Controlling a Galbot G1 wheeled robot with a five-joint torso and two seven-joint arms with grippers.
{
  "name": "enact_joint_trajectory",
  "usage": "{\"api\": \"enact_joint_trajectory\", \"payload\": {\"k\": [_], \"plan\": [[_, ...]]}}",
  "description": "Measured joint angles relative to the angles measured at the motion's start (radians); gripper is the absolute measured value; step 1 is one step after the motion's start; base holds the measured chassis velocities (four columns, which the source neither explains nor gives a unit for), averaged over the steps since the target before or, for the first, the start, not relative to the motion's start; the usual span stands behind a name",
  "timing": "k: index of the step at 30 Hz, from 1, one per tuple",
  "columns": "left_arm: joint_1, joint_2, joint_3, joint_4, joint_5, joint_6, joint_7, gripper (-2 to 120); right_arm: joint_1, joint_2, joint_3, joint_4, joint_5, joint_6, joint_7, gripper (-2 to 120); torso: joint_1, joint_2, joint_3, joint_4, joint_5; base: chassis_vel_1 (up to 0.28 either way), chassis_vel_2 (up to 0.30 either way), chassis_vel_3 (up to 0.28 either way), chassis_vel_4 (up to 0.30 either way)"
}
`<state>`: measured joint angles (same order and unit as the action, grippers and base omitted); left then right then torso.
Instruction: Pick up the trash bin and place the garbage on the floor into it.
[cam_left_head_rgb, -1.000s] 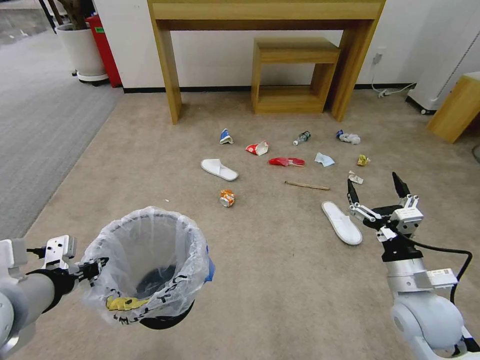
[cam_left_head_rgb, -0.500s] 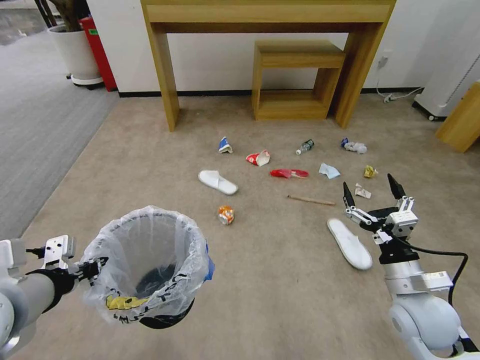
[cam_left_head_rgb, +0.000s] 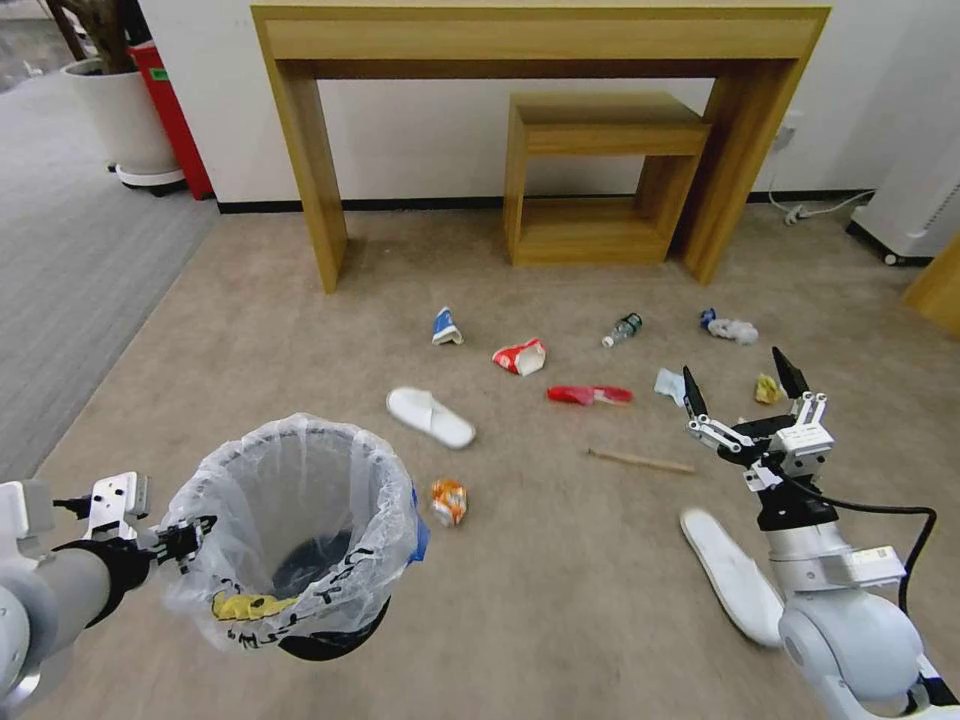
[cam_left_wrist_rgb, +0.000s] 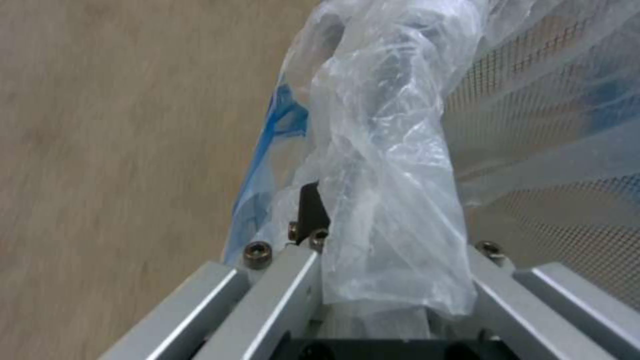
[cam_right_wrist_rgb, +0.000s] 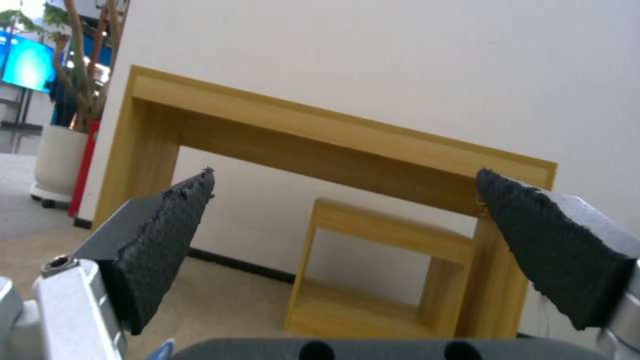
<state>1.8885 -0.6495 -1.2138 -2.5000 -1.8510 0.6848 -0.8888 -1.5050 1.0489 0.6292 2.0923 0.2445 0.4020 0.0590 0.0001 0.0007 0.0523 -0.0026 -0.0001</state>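
On the floor lie two slippers; left pincer pinches the trash bin, right pincer spread.

You've got two white slippers, one bottle, one crushed can, one stick, one lined bin, two grippers.

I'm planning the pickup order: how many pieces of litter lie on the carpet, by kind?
Slippers: 2
Bottle: 1
Wooden stick: 1
Crushed can: 1
Paper bowls or cups: 2
Face mask: 1
Wrappers and wads: 4
Total: 12
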Motion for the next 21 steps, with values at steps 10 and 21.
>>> {"api": "enact_joint_trajectory", "payload": {"k": [10, 21], "plan": [[0.010, -0.010, 0.010, 0.000, 0.013, 0.004, 0.000, 1, -0.002, 0.005, 0.007, -0.001, 0.004, 0.016, 0.003, 100, 0.000, 0.000, 0.000, 0.0003, -0.0003, -0.175, 0.180, 0.168, -0.190], [0.009, -0.050, 0.077, 0.000, 0.098, 0.002, 0.031, 1, -0.006, 0.005, 0.018, -0.024, 0.004, 0.016, 0.017, 100, 0.000, 0.000, 0.000, 0.0001, 0.0001, 0.027, -0.035, -0.029, 0.029]]}}
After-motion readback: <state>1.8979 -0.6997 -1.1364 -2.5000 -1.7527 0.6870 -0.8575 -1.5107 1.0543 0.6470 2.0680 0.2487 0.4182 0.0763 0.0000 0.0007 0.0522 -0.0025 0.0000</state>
